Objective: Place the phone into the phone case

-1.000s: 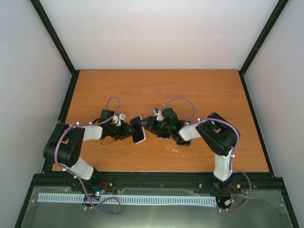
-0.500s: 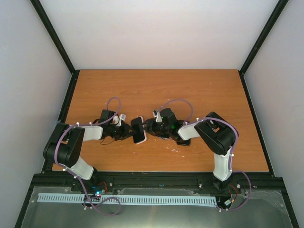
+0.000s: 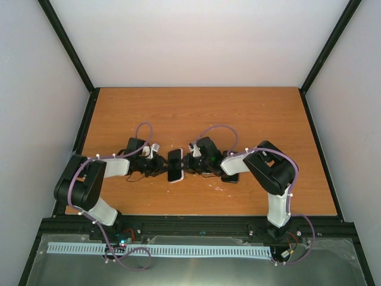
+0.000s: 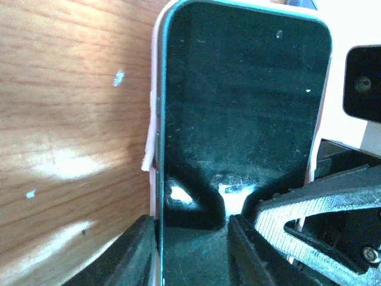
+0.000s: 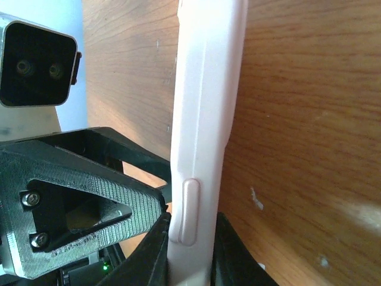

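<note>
Left gripper (image 3: pixel 159 165), left of the frame's centre in the top view, is partly open at the one phone (image 3: pixel 174 164), whose dark screen (image 4: pixel 238 113) fills the left wrist view between its two fingers (image 4: pixel 128 253). Meeting it at mid-frame, the right gripper (image 3: pixel 188 164) pinches the single pale pink phone case (image 5: pixel 205 113) by its edge, fingers (image 5: pixel 152 256) tight either side. Phone and case sit together over the orange table (image 3: pixel 196 110), case rim wrapping the phone's sides; two arms, one black object (image 3: pixel 230 177) lying at right.

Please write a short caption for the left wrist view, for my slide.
Left gripper is partly open at the dark-screened phone, seated in its pale case, above the wooden table.
</note>
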`<state>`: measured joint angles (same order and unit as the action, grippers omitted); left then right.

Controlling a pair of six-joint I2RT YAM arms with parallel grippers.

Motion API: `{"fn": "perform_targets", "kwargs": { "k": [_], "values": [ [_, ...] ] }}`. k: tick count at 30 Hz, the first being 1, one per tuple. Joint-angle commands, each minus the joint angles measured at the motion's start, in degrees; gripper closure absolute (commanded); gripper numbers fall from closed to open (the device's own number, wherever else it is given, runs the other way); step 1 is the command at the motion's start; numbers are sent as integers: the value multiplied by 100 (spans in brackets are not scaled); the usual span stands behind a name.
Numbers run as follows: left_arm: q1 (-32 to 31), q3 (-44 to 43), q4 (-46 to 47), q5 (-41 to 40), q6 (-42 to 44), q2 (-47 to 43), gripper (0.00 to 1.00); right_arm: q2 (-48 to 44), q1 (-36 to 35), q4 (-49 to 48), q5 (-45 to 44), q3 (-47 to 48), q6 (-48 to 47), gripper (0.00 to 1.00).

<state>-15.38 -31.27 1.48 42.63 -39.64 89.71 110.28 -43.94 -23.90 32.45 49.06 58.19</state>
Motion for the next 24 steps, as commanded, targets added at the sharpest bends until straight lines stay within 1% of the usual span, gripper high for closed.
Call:
{"fn": "perform_targets", "kwargs": {
  "k": [1,4,5,9,12,13,16,19,24],
  "values": [
    [-47,-187,8,259,-41,-422,63,-226,33,-354,138,-103,-29,89],
    [-13,-429,-350,124,56,-845,52,-524,140,-915,330,-444,44,91],
    [17,-514,-450,148,87,-1028,46,-664,173,-1015,386,-507,24,91],
    [149,-906,-824,320,190,-1648,32,-1294,266,-1022,686,-672,-145,91],
    [220,-1187,-1024,513,315,-2111,20,-1797,307,-1321,984,-873,-108,91],
    [244,-1246,-1026,645,349,-2240,18,-2035,307,-1504,1091,-955,-57,91],
    [283,-1332,-962,1110,337,-2649,16,-2521,313,-2071,1416,-1161,209,91],
    [307,-1282,-640,1455,115,-3021,15,-2931,307,-2253,1626,-1175,351,91],
    [307,-786,960,2284,-945,-3417,15,-3236,303,-2760,1893,-1151,768,91]
  ]
}}
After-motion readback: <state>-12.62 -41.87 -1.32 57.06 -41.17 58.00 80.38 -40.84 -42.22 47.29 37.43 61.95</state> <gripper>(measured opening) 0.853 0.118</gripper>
